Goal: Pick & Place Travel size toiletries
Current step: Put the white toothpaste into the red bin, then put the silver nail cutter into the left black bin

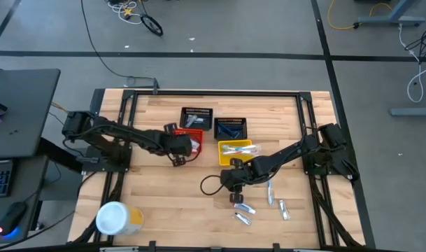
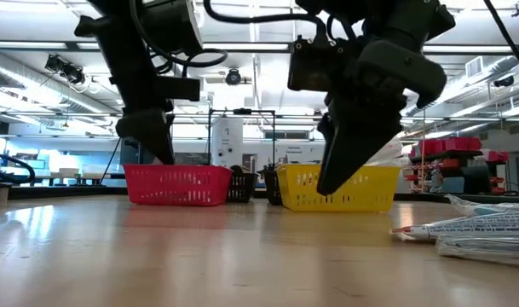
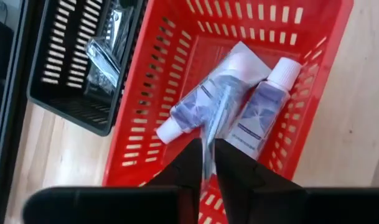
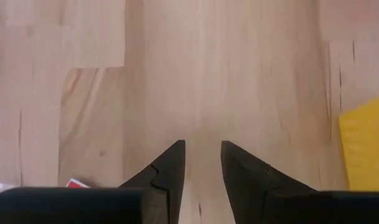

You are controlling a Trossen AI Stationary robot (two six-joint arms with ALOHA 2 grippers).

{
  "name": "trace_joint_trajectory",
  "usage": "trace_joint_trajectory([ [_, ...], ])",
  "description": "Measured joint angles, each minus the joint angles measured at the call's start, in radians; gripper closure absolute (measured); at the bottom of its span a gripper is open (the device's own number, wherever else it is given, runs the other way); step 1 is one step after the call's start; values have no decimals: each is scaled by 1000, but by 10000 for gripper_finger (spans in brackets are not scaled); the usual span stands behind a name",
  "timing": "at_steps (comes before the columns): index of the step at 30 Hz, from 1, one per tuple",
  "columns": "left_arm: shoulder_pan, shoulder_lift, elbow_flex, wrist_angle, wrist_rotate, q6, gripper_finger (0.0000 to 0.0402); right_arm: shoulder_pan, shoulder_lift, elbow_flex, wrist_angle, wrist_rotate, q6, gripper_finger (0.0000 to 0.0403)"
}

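My left gripper (image 3: 205, 144) hovers over the red basket (image 3: 313, 37), shut on a small white-and-blue tube (image 3: 215, 118) that I see edge-on. Two more white-and-blue tubes (image 3: 198, 102) (image 3: 257, 112) lie flat on the basket's floor. In the high view my left gripper (image 1: 181, 148) is at the red basket's (image 1: 193, 135) left side. My right gripper (image 1: 233, 187) (image 4: 203, 144) stands open over bare wood, nothing between its fingers. Several small toiletries (image 1: 244, 210) (image 2: 472, 226) lie flat on the table to its right and nearer the front edge. My left gripper pinches the thin flat end of the tube (image 3: 208, 140) between its two fingertips, coming from above on a slant. The tube runs on from the fingers over the basket's inside. Whether its far end touches the tubes below cannot be told.
A yellow basket (image 1: 235, 150) with pale items, a black basket (image 1: 196, 117) with blue items and another black basket stand at the table's middle back. A large white-and-yellow canister (image 1: 115, 218) stands at the near left. A black cable loops by my right gripper.
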Motion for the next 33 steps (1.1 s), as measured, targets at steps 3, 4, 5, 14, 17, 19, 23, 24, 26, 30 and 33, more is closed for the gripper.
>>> trace_joint_trajectory([
  [3,2,0,0,7,-1,11,329,0,0,0,23,-2,-21,292],
  [4,2,0,0,6,-1,11,321,0,0,0,31,-2,-22,292],
  [5,2,0,0,6,-1,11,313,0,0,0,37,-2,-22,292],
  [14,2,0,0,26,-104,-50,274,4,0,1,82,-101,-15,292],
  [17,2,0,0,42,-104,-50,279,3,0,1,78,-108,-12,292],
  [19,1,0,0,66,-101,-46,283,1,0,1,75,-108,-41,292],
  [23,-2,0,21,113,-97,-39,293,-1,0,1,28,-101,92,292],
  [24,-2,0,37,118,-94,-38,295,-1,0,1,25,-87,145,292],
  [26,-2,0,72,120,-81,-38,298,-3,0,1,19,-74,193,292],
  [30,-2,0,132,120,-40,-36,301,-14,0,1,24,-54,196,292],
  [33,-2,0,159,125,-9,10,301,-30,0,0,38,-2,129,292],
])
